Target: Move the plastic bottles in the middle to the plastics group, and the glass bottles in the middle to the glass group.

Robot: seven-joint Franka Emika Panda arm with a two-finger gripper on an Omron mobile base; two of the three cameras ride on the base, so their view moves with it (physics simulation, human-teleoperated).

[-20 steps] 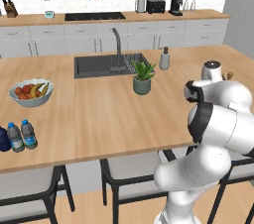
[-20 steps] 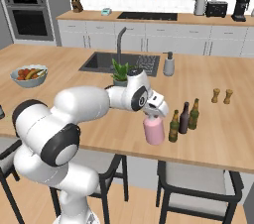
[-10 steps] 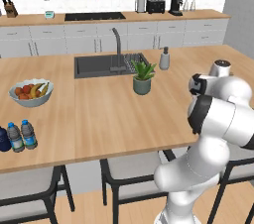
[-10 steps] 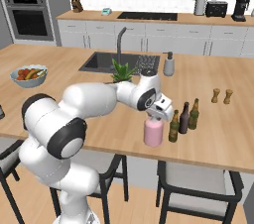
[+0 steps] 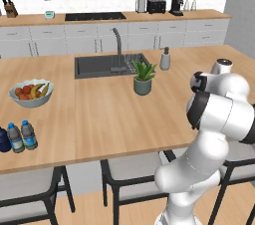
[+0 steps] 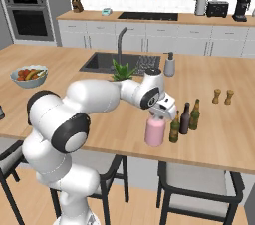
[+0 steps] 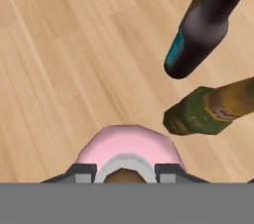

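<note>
- The glossy white, rounded-segment robot arm (image 6: 84, 100) is showing dark grey joint rings.
- Its small dark two-finger gripper (image 7: 124, 170) is showing squared grey tips.

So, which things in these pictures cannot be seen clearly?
- Gripper, right base view: the hand hides its fingertips, so grip on the wide pink bottle is unclear.
- Pink bottle's white cap, hand view: cut by the bottom edge.
- Squat navy-blue bottle, left base view: cut by the left edge.

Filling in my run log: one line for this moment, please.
gripper at white cap of pink bottle | bottle standing on counter beside glass group | grip unclear
</note>
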